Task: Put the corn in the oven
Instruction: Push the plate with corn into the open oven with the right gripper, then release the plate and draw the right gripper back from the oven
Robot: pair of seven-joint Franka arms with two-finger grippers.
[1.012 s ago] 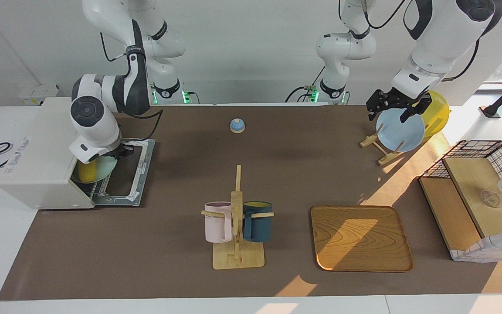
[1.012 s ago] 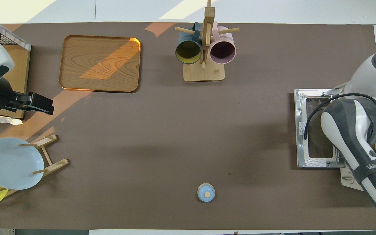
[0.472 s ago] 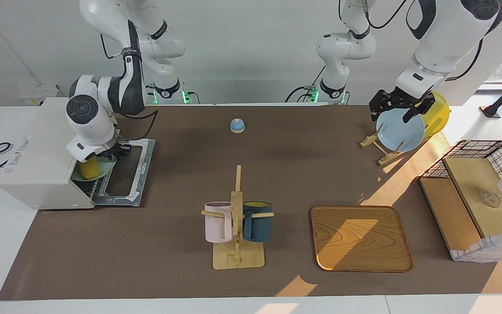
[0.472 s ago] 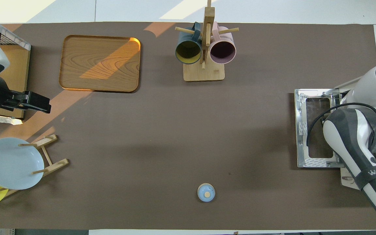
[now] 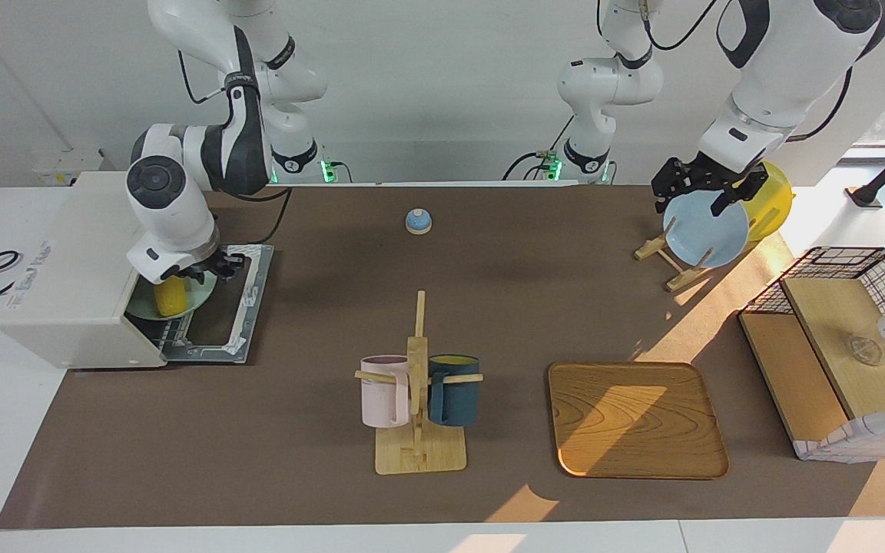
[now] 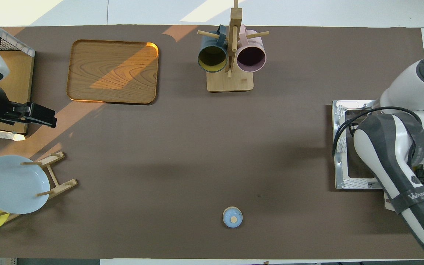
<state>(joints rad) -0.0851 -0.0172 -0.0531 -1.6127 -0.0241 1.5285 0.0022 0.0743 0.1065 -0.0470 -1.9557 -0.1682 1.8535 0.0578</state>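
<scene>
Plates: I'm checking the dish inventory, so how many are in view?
3. A blue plate and a yellow plate stand in the wooden rack at the left arm's end; a pale green plate holds the corn in the oven. Others may be hidden.

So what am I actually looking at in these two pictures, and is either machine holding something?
Two white robot arms work at one table. One picture faces them from across it; the other looks down from above their end. The right tool hangs beside the yellow corn, which lies on a pale green plate at the mouth of the open white oven; whether it grips the corn, I cannot tell. The left tool waits open and empty near a blue plate in a rack. Also there: a mug stand, a wooden tray, a wire basket.
</scene>
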